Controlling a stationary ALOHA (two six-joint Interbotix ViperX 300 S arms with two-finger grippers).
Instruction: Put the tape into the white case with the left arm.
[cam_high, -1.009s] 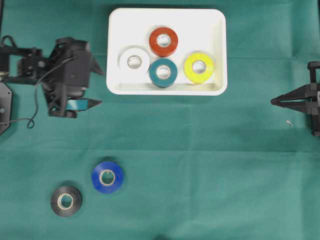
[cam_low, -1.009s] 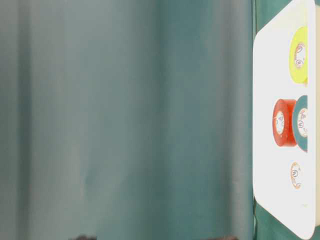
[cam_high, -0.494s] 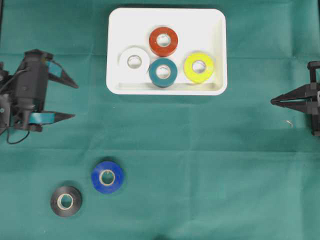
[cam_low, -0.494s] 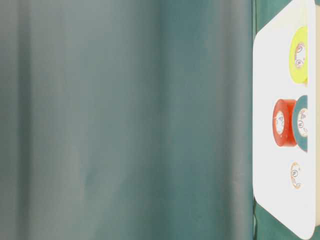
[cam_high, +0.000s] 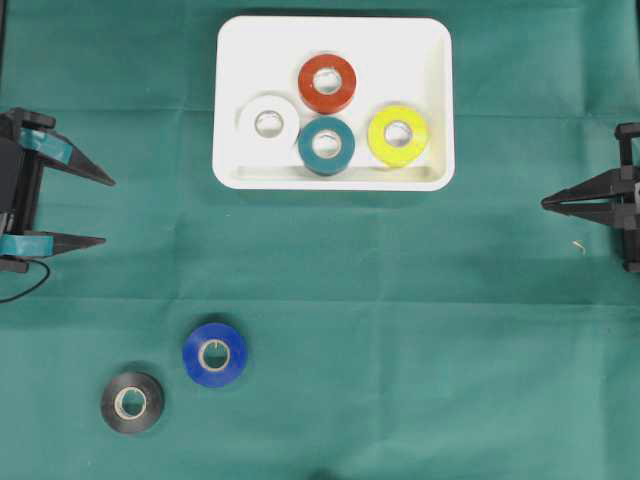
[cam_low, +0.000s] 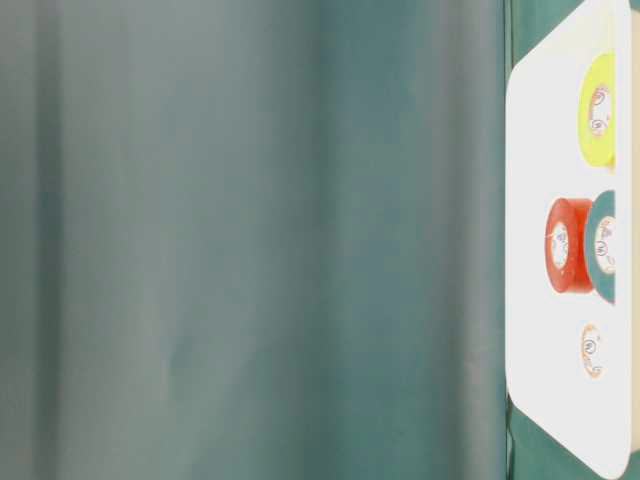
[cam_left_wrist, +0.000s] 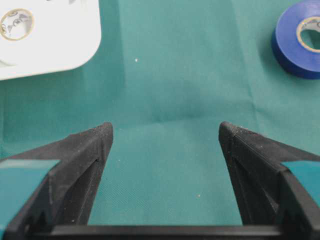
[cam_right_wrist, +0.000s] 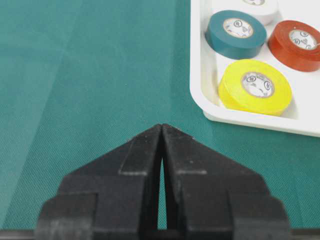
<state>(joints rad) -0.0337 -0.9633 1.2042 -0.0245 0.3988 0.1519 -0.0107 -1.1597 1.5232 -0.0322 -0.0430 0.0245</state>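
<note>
Left gripper (cam_high: 105, 212) sits at the left edge of the table, with its two pointy fingers (cam_left_wrist: 85, 155) spread wide apart and nothing between them. Only green cloth (cam_high: 400, 330) shows in the gap.

Four rolls lie flat inside the white case (cam_high: 430, 60) at the top of the table: a red roll (cam_high: 327, 83), a white roll (cam_high: 268, 123), a teal roll (cam_high: 326, 145) and a yellow roll (cam_high: 398, 135). Red and teal touch each other, and white sits just beside teal. Yellow lies a little apart, near the right wall of the case.

Two rolls are outside the case, down on the cloth at the lower left. One is the blue roll (cam_high: 214, 354), which lies flat, well apart from the case. Close by, lower and further left, is the black roll (cam_high: 132, 402), and the two do not touch.

On the right edge of the table is the right gripper (cam_high: 546, 204). Its fingers are pressed together and hold nothing. It is well apart from the case.
</note>
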